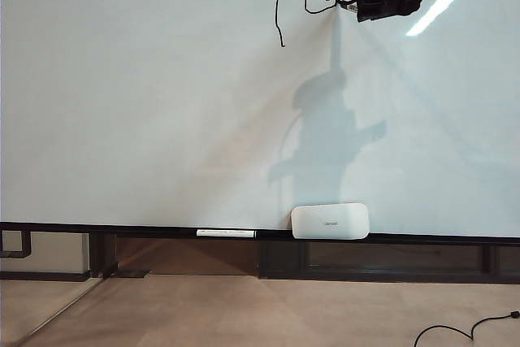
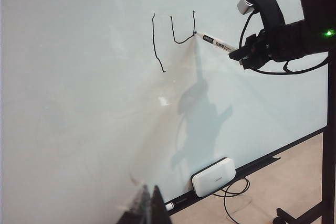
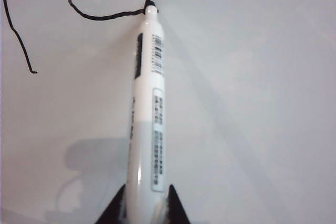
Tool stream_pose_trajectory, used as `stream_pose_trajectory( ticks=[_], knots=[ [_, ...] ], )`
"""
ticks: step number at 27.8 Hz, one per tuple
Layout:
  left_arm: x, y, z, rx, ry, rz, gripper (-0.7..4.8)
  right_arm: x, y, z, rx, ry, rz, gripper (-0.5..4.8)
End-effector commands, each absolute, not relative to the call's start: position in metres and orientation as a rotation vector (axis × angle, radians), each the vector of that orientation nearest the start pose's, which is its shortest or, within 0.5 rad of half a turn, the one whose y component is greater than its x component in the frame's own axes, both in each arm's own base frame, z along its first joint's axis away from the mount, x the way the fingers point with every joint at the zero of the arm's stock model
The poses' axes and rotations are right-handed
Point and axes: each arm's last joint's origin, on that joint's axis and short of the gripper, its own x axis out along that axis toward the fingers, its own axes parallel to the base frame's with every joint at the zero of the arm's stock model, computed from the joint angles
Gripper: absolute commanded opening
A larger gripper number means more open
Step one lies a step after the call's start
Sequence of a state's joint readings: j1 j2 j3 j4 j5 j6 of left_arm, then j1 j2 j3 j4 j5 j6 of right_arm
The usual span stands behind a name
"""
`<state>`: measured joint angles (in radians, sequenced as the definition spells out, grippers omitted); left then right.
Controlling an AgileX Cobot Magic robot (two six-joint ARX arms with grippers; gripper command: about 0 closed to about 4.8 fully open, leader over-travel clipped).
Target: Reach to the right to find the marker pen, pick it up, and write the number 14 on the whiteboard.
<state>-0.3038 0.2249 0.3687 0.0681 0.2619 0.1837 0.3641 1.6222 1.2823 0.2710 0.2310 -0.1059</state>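
Observation:
The whiteboard (image 1: 162, 103) fills most of the exterior view. High on it are a long black stroke (image 1: 279, 10) and a hooked stroke (image 1: 309, 4). My right gripper (image 1: 357, 2) is up at the top right, shut on the marker pen (image 1: 348, 6). In the right wrist view the pen (image 3: 148, 108) is a white labelled barrel between the two dark fingers (image 3: 176, 203) of the right gripper (image 3: 146, 195), its black tip touching the end of the hooked stroke (image 3: 105, 17). The left wrist view shows pen (image 2: 215, 41) and right gripper (image 2: 247, 53) from the side. My left gripper (image 2: 149, 211) is shut and holds nothing.
A white rounded eraser (image 1: 330, 221) rests on the board's black bottom rail (image 1: 122, 229), with a slim white stick-like pen (image 1: 226, 233) lying to its left. A black cable (image 2: 233, 192) loops on the floor below the eraser. A black stand post (image 2: 329, 129) rises at the right.

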Motion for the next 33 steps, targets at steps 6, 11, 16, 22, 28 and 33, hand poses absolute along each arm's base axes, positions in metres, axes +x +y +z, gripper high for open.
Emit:
stream_pose_trajectory(
  ticks=[6,11,16,22,28,33],
  knots=[
    [0.083,-0.034,0.279,0.174,-0.278,-0.545,-0.06,0.363,0.131,0.331,-0.123,0.061,0.141,-0.02],
    [0.083,-0.034,0.279,0.174,-0.278,-0.545,-0.06,0.367,0.133,0.323,-0.120,0.087,0.142,-0.02],
    [0.083,-0.034,0.279,0.174,-0.277,-0.546,-0.06,0.367,0.133,0.318,-0.118,0.126,0.138,-0.02],
    [0.083,-0.034,0.279,0.174,-0.276,-0.545,-0.06,0.366,0.132,0.311,-0.130,0.185,0.136,-0.02],
    [0.083,-0.034,0.279,0.174,-0.276,-0.546,-0.06,0.368,0.132,0.304,-0.124,0.230,0.135,-0.02],
    [0.083,-0.034,0.279,0.174,-0.272,-0.546,-0.06,0.367,0.133,0.300,-0.125,0.249,0.136,-0.02]
  ],
)
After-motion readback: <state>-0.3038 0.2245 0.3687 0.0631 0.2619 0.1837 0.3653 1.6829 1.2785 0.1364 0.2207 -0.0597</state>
